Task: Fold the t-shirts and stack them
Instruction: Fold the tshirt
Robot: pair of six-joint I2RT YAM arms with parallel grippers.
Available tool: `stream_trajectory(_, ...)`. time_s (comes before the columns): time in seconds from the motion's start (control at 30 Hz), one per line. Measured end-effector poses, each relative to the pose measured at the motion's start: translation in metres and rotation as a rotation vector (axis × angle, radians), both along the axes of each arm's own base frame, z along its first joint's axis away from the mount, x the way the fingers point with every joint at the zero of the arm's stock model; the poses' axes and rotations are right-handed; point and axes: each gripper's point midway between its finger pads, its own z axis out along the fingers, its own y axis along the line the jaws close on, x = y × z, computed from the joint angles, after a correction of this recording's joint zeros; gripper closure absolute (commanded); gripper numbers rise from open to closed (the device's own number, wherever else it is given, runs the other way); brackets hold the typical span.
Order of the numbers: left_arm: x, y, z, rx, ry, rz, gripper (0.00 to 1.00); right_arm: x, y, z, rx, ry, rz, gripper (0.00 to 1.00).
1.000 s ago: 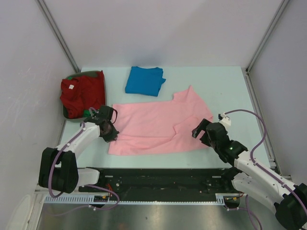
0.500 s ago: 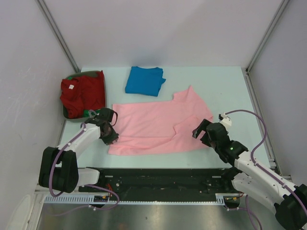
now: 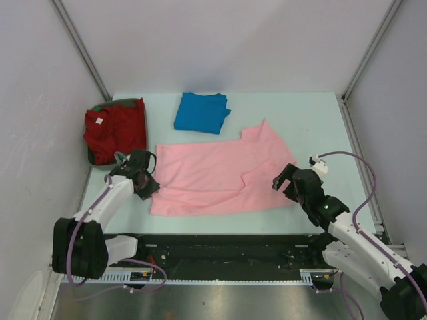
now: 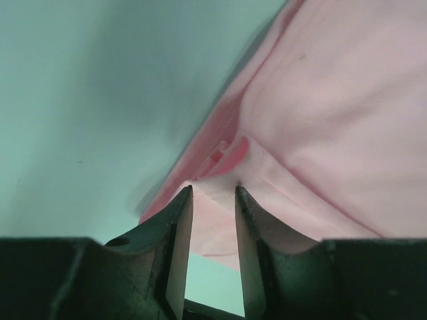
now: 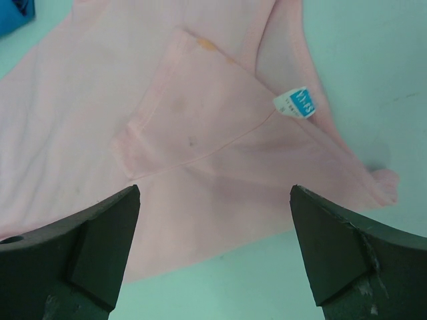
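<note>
Where the table (image 3: 300, 120) runs closest to the arm bases, I log two grippers, one at each side of the pink shirt (image 3: 220, 177).

Item 1, left gripper (image 3: 145, 183): low at the shirt's left edge, near its front corner. On the wrist view the fingers (image 4: 179, 227) stand a narrow gap apart, and bare table shows through the gap lower down. A bunched fold of pink hem sits right at the tips. I cannot tell whether the tips touch the cloth.

Item 2, right gripper (image 3: 285, 180): at the shirt's right edge. On the wrist view the fingers are spread wide with nothing between them, held above the cloth.

Item 3, pink shirt: spread across the middle of the table, mostly unfolded, with its long side running left to right. One flap on the right part is turned over onto the body. A white label (image 5: 294, 103) with blue print lies beside that flap. The far right corner points toward the back of the table.

Item 4, red shirt (image 3: 115, 130): crumpled in a dark green tray (image 3: 93, 160) at the table's left edge, beyond the left gripper and apart from the pink shirt.

Item 5, blue shirt (image 3: 201, 111): folded to a rough square, left of centre toward the back of the table. It lies just beyond the pink shirt's far edge without touching it.
</note>
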Motion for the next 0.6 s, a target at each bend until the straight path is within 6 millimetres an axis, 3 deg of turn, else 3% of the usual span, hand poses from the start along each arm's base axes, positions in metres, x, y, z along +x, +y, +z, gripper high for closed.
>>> stream_trajectory(0.13, 0.018, -0.007, 0.034, -0.035, -0.122, -0.025, 0.5, 0.02, -0.013, 0.005, -0.035, 0.014, -0.031, 0.01)
stream_trajectory(0.33, 0.05, -0.02, 0.081, -0.089, -0.268, -0.078, 0.38, 0.079, -0.015, 0.008, -0.037, 0.07, -0.023, 0.0)
stream_trajectory(0.43, 0.064, -0.024, 0.092, -0.094, -0.285, -0.094, 0.29, 0.115, -0.018, 0.009, -0.009, 0.084, -0.022, 0.0)
stream_trajectory(0.5, 0.074, -0.026, 0.094, -0.096, -0.288, -0.106, 0.28, 0.136, -0.023, 0.008, 0.016, 0.087, -0.031, 0.0)
stream_trajectory(0.6, 0.086, -0.029, 0.088, -0.096, -0.258, -0.112, 0.26, 0.154, -0.032, 0.004, 0.042, 0.095, -0.039, 0.0)
